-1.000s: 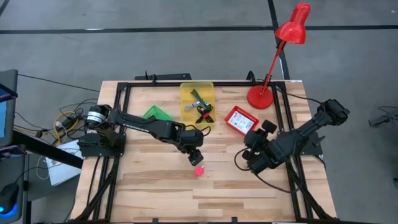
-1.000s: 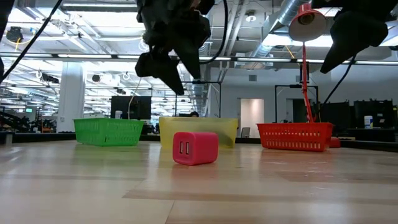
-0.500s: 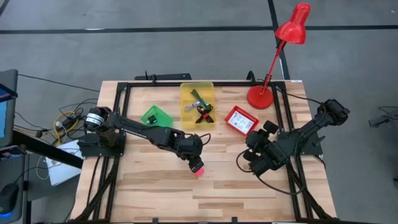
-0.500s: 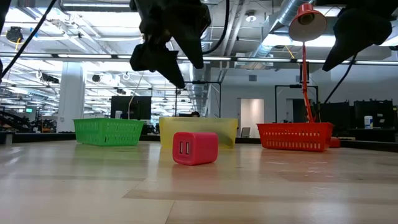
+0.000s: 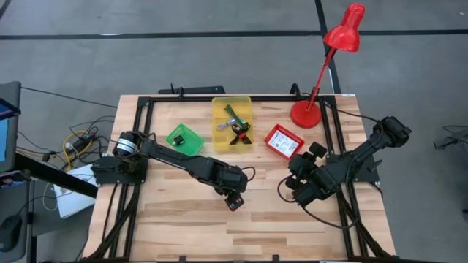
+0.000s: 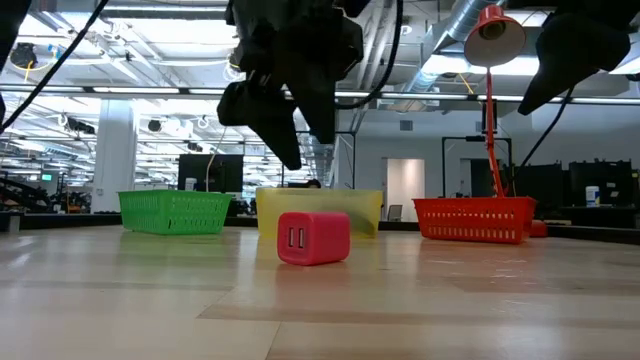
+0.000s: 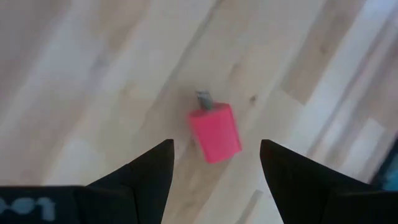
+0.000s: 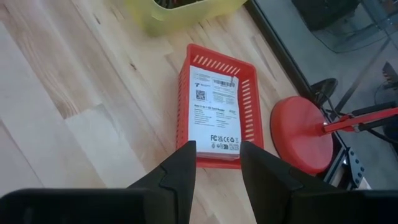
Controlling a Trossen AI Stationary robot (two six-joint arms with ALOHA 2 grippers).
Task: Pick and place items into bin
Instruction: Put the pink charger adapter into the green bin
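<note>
Lying on wood, red-pink block (image 7: 215, 132), metal prongs, boxy

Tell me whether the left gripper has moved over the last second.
Yes. In the high view the left gripper has shifted away from the yellow bin toward the table's near edge; it is now over the pink block, jaws open.

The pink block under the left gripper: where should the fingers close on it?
Come straight down. The left gripper is open above the pink block, which lies flat on the table. Close on its two long flat sides, mid-body, clear of the metal prongs at one end.
</note>
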